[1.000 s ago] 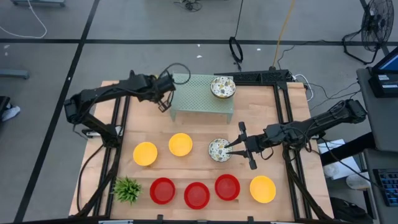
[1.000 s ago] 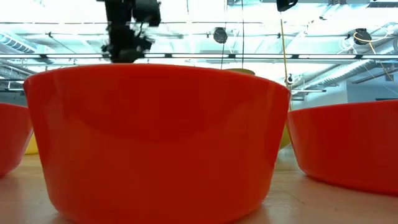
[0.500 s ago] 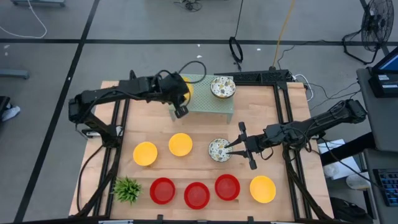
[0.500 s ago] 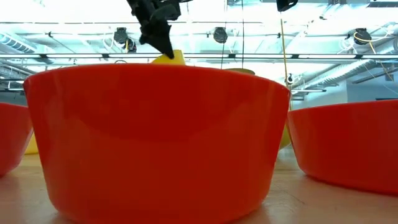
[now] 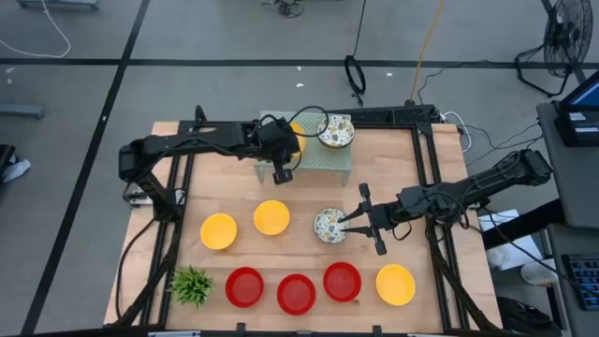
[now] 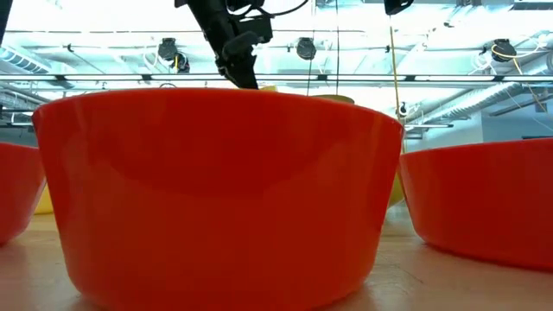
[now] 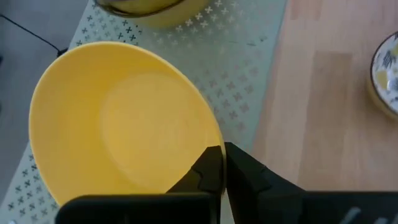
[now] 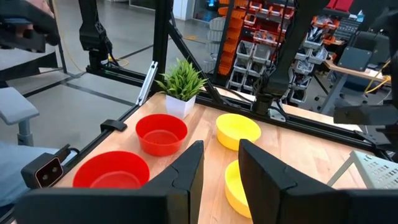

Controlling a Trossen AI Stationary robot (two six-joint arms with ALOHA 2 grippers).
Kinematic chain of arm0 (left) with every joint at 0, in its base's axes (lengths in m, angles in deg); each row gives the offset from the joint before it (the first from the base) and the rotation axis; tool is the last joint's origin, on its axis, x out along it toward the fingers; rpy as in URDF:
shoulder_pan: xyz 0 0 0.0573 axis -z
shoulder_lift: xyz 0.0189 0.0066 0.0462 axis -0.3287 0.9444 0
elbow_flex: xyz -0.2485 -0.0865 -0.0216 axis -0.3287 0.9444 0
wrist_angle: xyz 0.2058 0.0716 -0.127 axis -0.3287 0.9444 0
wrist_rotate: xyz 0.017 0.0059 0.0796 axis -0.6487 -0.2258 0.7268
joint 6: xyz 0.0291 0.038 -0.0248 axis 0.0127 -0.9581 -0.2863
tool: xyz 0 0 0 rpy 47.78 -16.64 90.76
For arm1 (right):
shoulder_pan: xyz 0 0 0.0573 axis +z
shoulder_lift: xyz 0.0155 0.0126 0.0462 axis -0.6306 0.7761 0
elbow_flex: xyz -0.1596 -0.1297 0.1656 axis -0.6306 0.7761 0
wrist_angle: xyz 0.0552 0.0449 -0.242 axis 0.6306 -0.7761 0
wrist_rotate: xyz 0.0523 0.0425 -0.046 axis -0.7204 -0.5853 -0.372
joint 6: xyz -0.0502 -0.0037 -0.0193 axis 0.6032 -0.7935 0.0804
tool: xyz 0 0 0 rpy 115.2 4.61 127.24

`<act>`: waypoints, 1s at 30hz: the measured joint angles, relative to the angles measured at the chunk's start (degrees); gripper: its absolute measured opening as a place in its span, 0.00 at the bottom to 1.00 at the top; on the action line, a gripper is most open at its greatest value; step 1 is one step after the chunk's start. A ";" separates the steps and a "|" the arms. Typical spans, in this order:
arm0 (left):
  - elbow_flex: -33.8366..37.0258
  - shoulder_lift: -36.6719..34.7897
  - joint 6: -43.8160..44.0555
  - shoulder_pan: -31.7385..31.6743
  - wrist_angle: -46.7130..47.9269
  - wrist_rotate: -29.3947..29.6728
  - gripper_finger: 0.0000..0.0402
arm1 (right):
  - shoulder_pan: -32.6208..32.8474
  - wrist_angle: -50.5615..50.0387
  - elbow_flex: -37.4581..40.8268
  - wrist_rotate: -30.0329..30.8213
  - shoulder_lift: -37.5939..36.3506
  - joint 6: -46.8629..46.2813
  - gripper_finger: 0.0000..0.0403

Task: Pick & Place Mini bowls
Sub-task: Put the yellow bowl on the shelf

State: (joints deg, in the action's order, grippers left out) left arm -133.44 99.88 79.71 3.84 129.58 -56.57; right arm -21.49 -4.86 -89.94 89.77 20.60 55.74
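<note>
Left gripper (image 7: 219, 163), jaws clenched on a yellow bowl (image 7: 118, 118), reaches the mesh stand (image 5: 323, 154); most bowls wait on the bench (image 5: 440, 178).

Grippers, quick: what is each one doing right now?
Left gripper: shut on the rim of a yellow bowl over the mesh stand.
Right gripper: still above the table, part open; holding nothing.

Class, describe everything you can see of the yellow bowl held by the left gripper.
The yellow bowl is small, round and shallow, plain inside, smooth and glossy like plastic. The left gripper is shut on its rim, holding it tilted over the pale green mesh stand. In the high view it shows beside the speckled bowl that sits on the stand. Whether it touches the stand cannot be told.
</note>
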 joint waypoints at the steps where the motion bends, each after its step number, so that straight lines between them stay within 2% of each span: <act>1: 0.00 0.00 -0.74 0.00 0.04 0.29 0.04 | 0.00 0.00 0.00 0.00 0.00 0.00 0.22; 7: 0.00 0.02 -1.40 -0.07 -0.48 0.68 0.02 | 0.00 0.03 0.00 0.13 0.00 0.00 0.22; 13: 0.00 0.02 -1.20 -0.10 -0.38 0.62 0.06 | 0.00 0.15 0.00 0.13 0.01 -0.32 0.22; 21: 0.00 0.02 -1.11 -0.04 0.04 0.18 0.02 | 0.00 -0.04 0.00 0.13 0.00 -0.43 0.22; 30: 0.00 0.04 -1.11 -0.04 0.02 0.18 0.19 | 0.00 -0.06 0.00 0.14 0.00 -0.44 0.22</act>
State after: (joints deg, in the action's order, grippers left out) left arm -133.44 99.93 78.60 3.79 129.60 -56.39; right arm -21.49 -4.92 -89.94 89.90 20.60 55.29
